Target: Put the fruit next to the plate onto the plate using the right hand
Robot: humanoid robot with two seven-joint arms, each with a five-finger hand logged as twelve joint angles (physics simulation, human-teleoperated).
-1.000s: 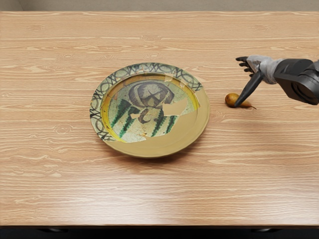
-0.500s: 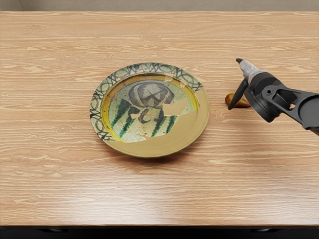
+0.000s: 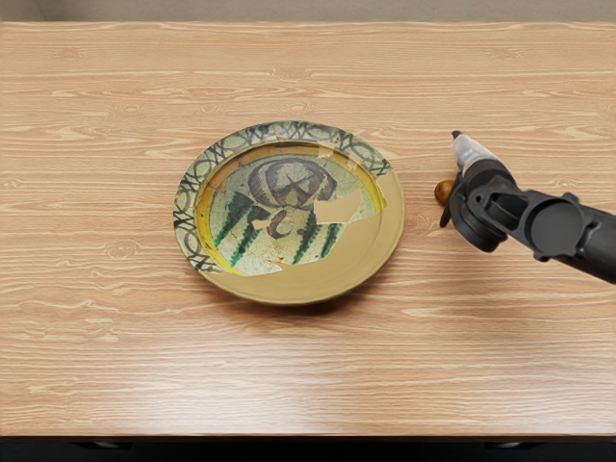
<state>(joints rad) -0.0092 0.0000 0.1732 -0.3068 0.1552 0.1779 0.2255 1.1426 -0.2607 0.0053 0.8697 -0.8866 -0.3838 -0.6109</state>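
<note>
While the right robot hand (image 3: 462, 180) largely hides the fruit (image 3: 443, 190) beside the plate (image 3: 389, 229), its grip cannot be told; a partial hold could roll the fruit away.

Bright, even overhead light; faint soft shadow below plate (image 3: 385, 241) front rim; sharp focus throughout.

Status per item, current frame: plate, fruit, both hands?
plate: flat on the table, no fruit on it.
fruit: right of the plate, apart from it, mostly hidden by the hand.
right hand: over the fruit; cannot tell whether it has a grasp.
left hand: not in view.
</note>
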